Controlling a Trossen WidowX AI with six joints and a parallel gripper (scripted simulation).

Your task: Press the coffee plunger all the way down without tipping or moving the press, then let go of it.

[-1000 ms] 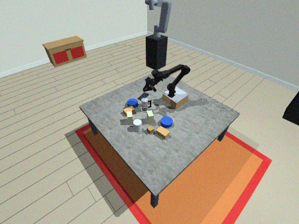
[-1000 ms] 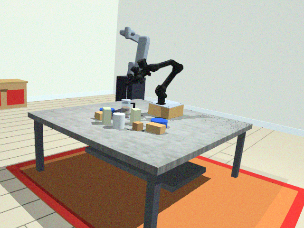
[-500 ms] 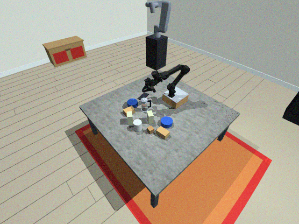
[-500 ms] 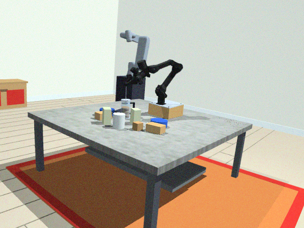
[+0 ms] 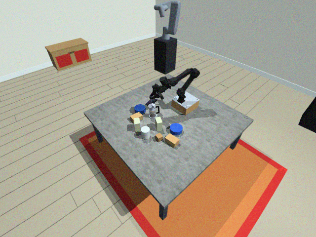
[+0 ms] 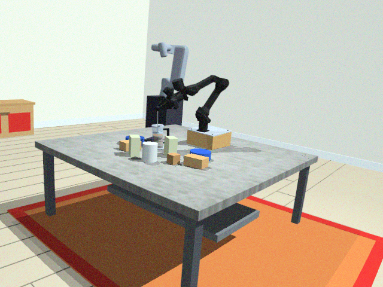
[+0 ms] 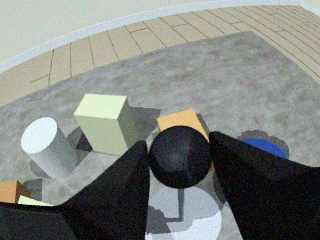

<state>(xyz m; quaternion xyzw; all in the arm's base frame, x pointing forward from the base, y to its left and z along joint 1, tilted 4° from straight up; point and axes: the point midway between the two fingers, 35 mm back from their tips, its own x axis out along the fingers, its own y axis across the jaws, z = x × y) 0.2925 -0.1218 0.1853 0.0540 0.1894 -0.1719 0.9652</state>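
The tool (image 7: 179,160) is clamped on the black round knob (image 7: 179,156) of the coffee plunger, one dark finger (image 7: 114,200) pressed against each side of the ball. Straight below the tool, a thin rod (image 6: 157,117) runs from the knob down into the lid of the coffee press (image 6: 158,135), which stands upright on the grey bench (image 6: 234,173); the rod shows a long bare stretch above the lid, so the plunger is high, not yet pushed home. The press is a clear glass cylinder with a dark handle (image 5: 158,109) on the side toward the arm's base (image 5: 185,102), and a brownish fill can be seen low inside it. Around the press, below the tool, lie the other things: a blue disc (image 5: 139,108) just beside it on the side away from the arm's base, a tan block (image 5: 136,117) next to that disc, two pale green blocks (image 5: 158,123) standing upright beyond the press from the base, and a white cylinder (image 5: 145,132) between and just past them. Farther out from the tool sit a small tan cube (image 5: 159,137), a longer tan block (image 5: 172,140) and a second blue disc (image 5: 176,128). In the wrist view one pale green block (image 7: 107,122) and the white cylinder appear past the finger on the picture's left side.
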